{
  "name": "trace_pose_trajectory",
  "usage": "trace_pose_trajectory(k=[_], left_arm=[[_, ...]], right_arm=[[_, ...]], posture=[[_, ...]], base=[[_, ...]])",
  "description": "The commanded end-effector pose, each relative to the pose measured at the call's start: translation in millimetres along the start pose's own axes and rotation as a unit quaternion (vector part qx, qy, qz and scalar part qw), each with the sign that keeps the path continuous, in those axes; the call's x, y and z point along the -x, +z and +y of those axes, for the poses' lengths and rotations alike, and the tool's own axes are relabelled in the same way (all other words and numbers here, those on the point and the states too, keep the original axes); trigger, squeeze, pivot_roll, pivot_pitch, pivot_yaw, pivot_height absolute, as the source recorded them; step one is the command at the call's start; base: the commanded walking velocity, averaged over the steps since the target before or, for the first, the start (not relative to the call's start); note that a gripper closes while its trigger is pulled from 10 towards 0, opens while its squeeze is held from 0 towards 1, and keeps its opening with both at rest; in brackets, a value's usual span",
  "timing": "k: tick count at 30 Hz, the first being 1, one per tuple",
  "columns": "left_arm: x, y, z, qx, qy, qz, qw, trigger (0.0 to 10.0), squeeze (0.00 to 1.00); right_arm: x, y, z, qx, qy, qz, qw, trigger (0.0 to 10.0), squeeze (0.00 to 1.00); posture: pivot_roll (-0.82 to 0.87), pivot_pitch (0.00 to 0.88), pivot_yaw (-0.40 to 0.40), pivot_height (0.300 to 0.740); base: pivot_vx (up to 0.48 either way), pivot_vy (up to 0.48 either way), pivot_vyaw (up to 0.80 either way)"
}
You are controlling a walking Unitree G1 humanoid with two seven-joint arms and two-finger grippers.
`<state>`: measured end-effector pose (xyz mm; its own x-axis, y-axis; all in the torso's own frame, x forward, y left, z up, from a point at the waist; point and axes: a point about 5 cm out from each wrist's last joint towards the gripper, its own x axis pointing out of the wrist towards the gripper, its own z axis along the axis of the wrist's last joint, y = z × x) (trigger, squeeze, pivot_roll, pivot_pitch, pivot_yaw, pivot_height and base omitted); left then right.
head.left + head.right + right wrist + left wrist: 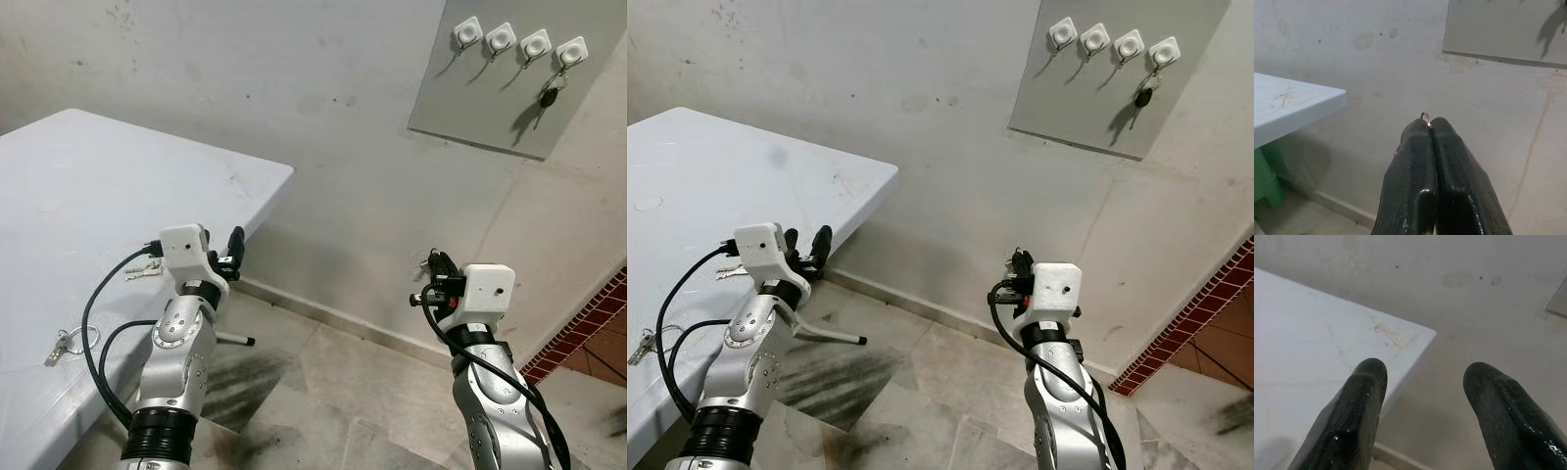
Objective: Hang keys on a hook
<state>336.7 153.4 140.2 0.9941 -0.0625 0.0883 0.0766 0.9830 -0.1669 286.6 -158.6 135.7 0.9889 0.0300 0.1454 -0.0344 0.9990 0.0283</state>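
A grey board (487, 110) high on the wall at the right carries a row of white hooks (501, 38). A black key fob (552, 96) hangs from the rightmost hook (571, 50). My right gripper (1429, 122) is raised well below the board's left end, shut on keys; only a bit of their metal ring (1425, 116) pokes out between the fingertips. My left gripper (1425, 374) is open and holds nothing, near the corner of the white table (118, 186). A bunch of silver keys (142, 269) and a second key ring (69, 345) lie on the table.
The stained wall (323, 147) faces me, with a skirting strip along its foot. A tiled floor (333, 382) lies between the arms. Red brick edging (588, 323) shows at the far right. A green stool leg (1265, 178) stands under the table.
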Motion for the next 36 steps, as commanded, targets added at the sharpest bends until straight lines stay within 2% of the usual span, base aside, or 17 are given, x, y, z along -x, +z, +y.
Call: trace_pose_trajectory(k=[1,4,8,20,29,36], left_arm=[[0.7,3,-5.7,-0.016,-0.019,-0.007,1.0,10.0,0.0],[1.0,2,-6.0,-0.005,-0.016,-0.004,1.0,10.0,0.0],[0.6,1,-5.8,0.017,-0.006,-0.004,1.0,10.0,0.0],[-0.3,1,-4.1,0.022,0.017,0.004,1.0,10.0,0.0],[1.0,1,-9.2,0.014,0.007,0.007,1.0,10.0,0.0],[5.2,-3,-17.3,0.008,-0.013,0.022,1.0,10.0,0.0]], right_arm=[[-1.0,4,-1.3,0.001,-0.002,-0.006,1.0,10.0,0.0],[-1.2,3,-1.3,0.001,-0.002,-0.005,1.0,10.0,0.0],[-1.4,3,-1.4,0.001,-0.002,-0.005,1.0,10.0,0.0],[-2.6,5,-2.3,0.0,-0.007,-0.013,1.0,10.0,0.0],[-3.5,8,-3.5,-0.002,-0.013,-0.017,1.0,10.0,0.0],[-0.9,13,-12.3,-0.01,-0.03,-0.026,0.999,10.0,0.0]], posture=[[-0.06,0.0,-0.039,0.74],[-0.06,0.0,-0.039,0.74],[-0.05,0.0,-0.042,0.74],[-0.05,0.0,-0.047,0.74],[-0.05,0.0,-0.047,0.74],[-0.06,0.0,-0.044,0.74]], base=[[0.0,-0.428,-0.76],[0.0,-0.465,-0.76],[0.0,0.0,-0.76],[0.0,0.0,-0.75],[0.0,0.0,0.0],[0.0,0.0,0.0]])
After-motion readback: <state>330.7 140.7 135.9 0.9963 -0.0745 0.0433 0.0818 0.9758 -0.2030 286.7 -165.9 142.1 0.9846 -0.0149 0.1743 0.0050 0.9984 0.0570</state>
